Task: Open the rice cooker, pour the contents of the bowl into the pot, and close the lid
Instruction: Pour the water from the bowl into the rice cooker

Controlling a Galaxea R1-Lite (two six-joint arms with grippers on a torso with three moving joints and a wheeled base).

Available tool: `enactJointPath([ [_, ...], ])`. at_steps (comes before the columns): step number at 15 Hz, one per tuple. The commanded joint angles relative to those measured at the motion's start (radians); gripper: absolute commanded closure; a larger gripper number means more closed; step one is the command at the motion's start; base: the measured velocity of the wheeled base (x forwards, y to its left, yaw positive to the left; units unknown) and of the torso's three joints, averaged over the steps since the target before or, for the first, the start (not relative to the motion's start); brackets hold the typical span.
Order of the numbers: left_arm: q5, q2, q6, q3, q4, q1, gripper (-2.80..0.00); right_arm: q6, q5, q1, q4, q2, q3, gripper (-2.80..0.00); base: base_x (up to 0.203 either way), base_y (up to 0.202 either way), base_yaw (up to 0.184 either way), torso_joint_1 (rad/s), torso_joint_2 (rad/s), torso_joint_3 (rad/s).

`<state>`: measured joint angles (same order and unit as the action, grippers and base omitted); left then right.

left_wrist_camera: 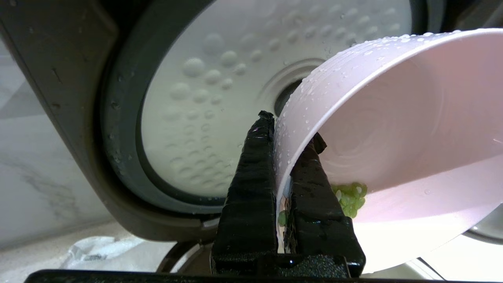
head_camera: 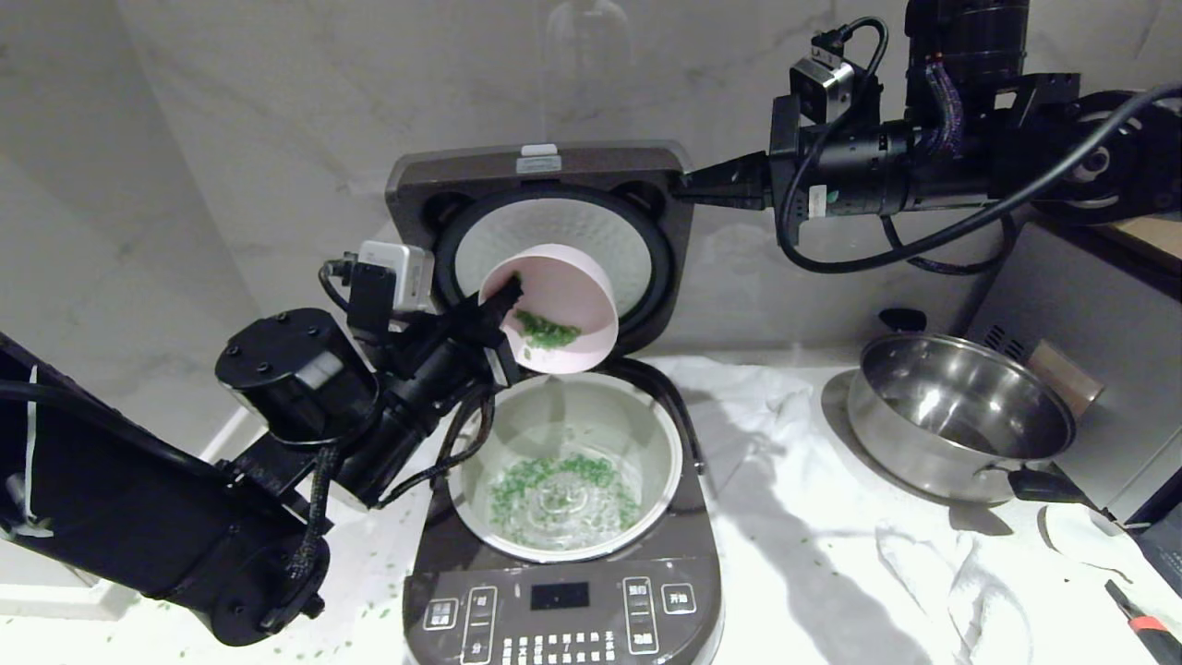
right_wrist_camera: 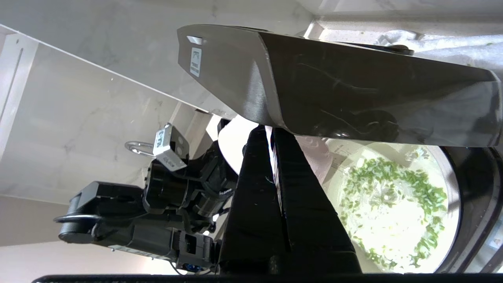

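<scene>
The rice cooker [head_camera: 563, 591] is seen at the front of a white counter [head_camera: 831, 573], its lid [head_camera: 540, 171] raised upright against the marble wall [head_camera: 277, 139]. The pink bowl [head_camera: 559, 309] is held tipped on its side above the back edge of the pot [head_camera: 646, 429], with its open side facing forward. The bowl's rim is clamped by the left gripper [left_wrist_camera: 281, 157], one finger being pressed against the outside and the other against the inside. A small clump of green bits [head_camera: 547, 331] is left clinging to the bowl's inner wall, while most of the bits are spread in water at the bottom of the pot. The right gripper [head_camera: 688, 185] is stretched out level to the right edge of the raised lid, its fingers [right_wrist_camera: 255, 188] pressed together with nothing between them and their tips at the lid's edge. A steel pan [head_camera: 960, 416] is set well apart on the right of the counter, and loose green bits are scattered on the counter beside the cooker.
</scene>
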<state>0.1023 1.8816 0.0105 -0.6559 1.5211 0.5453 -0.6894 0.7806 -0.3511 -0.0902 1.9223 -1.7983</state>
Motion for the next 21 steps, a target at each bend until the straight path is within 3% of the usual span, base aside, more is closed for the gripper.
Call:
enactJointPath([
  [1, 0.0, -0.012, -0.003, 0.027, 0.009, -0.006, 0.0, -0.003, 0.003, 0.001, -0.002, -0.006, 0.005, 0.0, 0.0, 0.0, 0.0, 0.0, 0.0, 0.0],
  [5, -0.002, -0.052, 0.007, 0.075, -0.007, -0.027, 0.0, -0.001, 0.004, 0.001, 0.0, -0.013, 0.039, 0.0, 0.0, 0.0, 0.0, 0.0, 0.0, 0.0],
  [6, -0.001, -0.075, 0.031, 0.07, -0.081, -0.036, 0.0, 0.002, 0.003, 0.001, 0.0, -0.014, 0.048, 0.0, 0.0, 0.0, 0.0, 0.0, 0.0, 0.0],
  [8, -0.002, -0.146, 0.09, 0.037, -0.266, -0.055, 0.0, 0.002, 0.002, 0.001, 0.0, -0.016, 0.054, 0.0, 0.0, 0.0, 0.0, 0.0, 0.0, 0.0],
  [13, -0.02, -0.304, 0.226, -0.137, -0.898, -0.116, 0.0, 0.0, 0.002, -0.026, 0.0, -0.112, 0.14, 0.0, 0.0, 0.0, 0.0, 0.0, 0.0, 0.0],
  [19, -0.044, -0.386, 0.244, -0.271, -1.342, -0.147, 0.0, 0.005, -0.004, -0.044, 0.001, -0.288, 0.31, 0.0, 0.0, 0.0, 0.0, 0.0, 0.0, 0.0],
  [21, -0.081, -0.413, 0.272, -0.303, -1.49, -0.161, 0.0, 0.008, -0.04, -0.044, 0.002, -0.352, 0.388, 0.0, 0.0, 0.0, 0.0, 0.0, 0.0, 0.0],
])
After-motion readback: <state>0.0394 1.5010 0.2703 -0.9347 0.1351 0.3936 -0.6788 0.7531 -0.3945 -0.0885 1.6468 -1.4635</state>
